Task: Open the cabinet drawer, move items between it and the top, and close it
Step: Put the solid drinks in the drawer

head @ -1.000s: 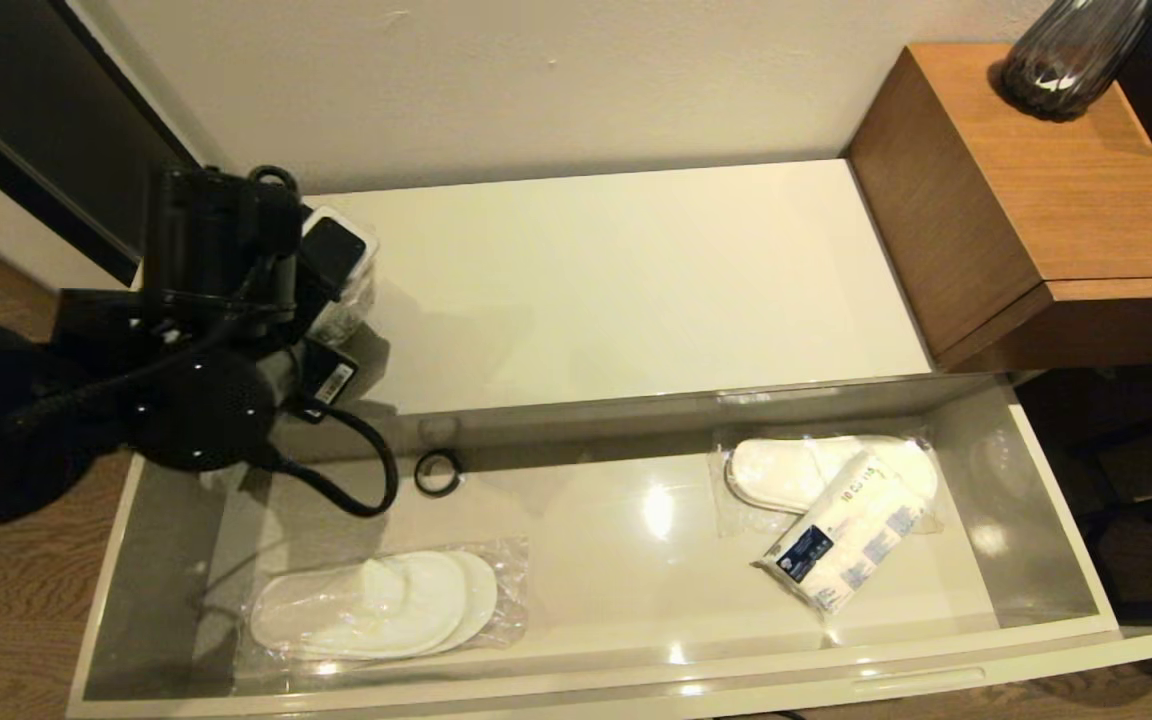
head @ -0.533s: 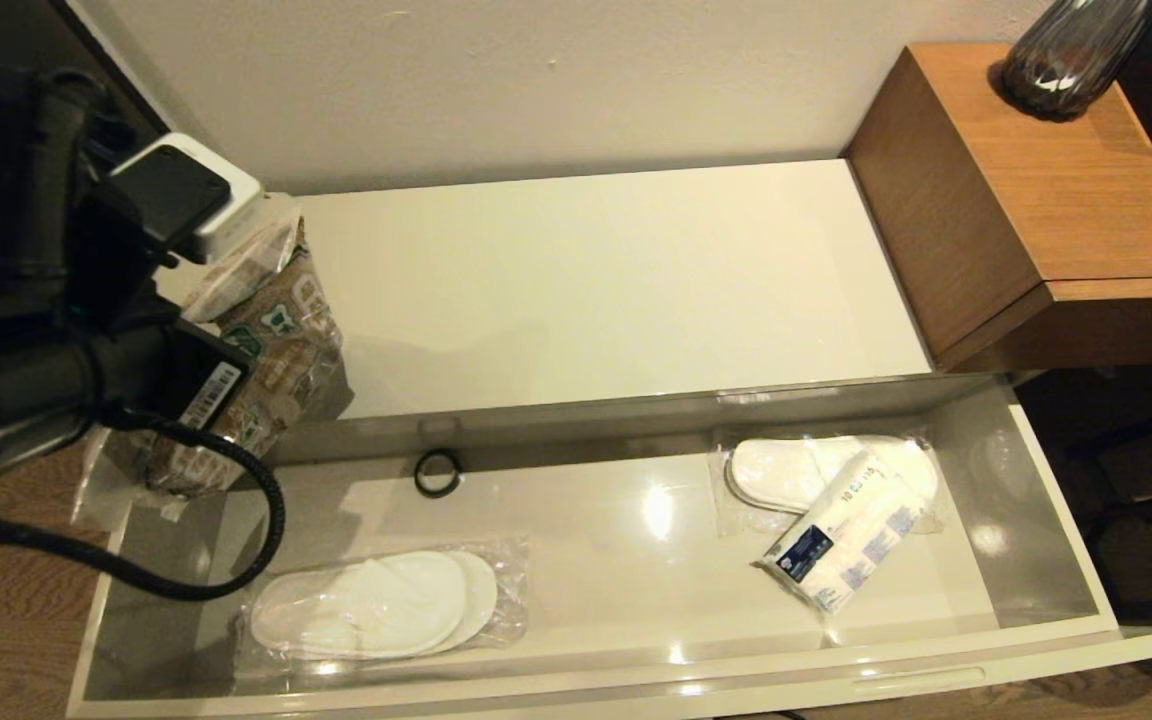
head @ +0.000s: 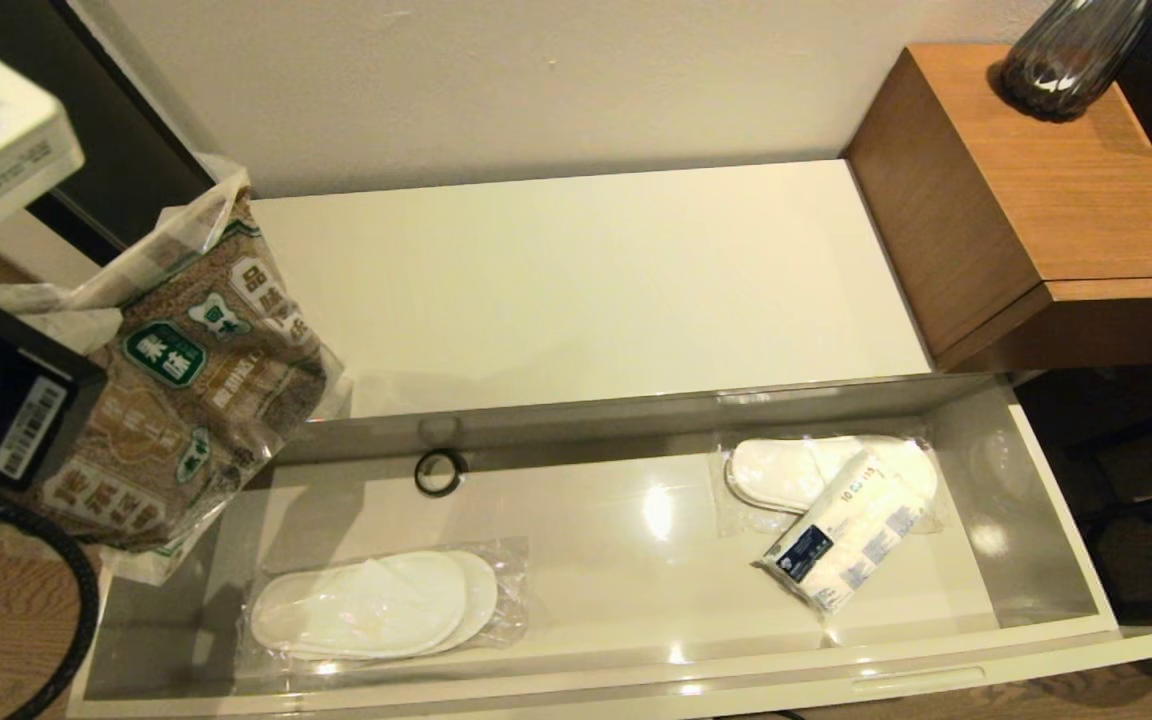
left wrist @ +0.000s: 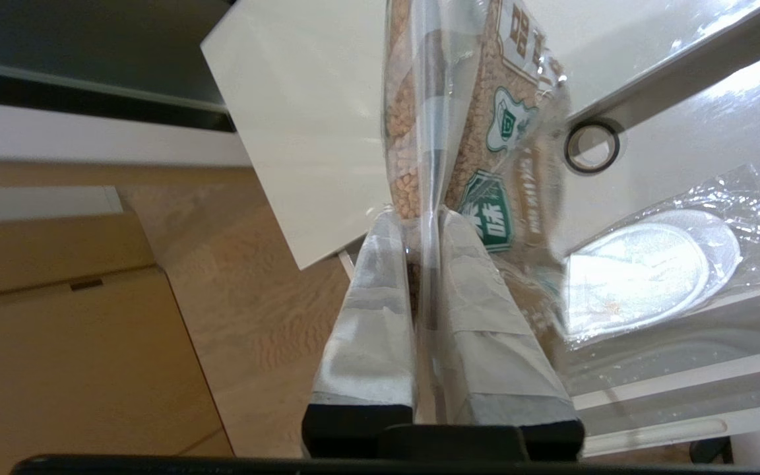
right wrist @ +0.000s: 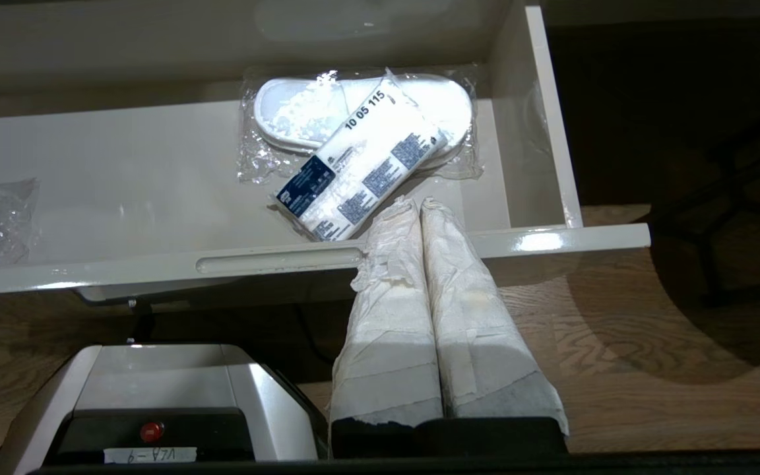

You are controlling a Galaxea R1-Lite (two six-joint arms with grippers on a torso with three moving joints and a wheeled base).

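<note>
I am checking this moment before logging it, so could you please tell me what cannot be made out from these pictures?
- Head view: the left gripper is partly cut off by the left edge; the rest shows beside the food bag hanging from it.
- Head view: the right gripper is outside the picture.
- Right wrist view: part of the wrapped slippers is hidden under the tissue pack.
- Left wrist view: the bag blocks part of the drawer.

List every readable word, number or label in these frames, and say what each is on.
"10 05 115": tissue pack in the drawer.
"果味", white on a green badge: food bag held shut in the left gripper.
"品": same bag, near its top edge; the other tan characters are too blurred to read.
Handwritten tag under the red button, right wrist view: illegible.
Barcode sticker on the left arm: too small.
</note>
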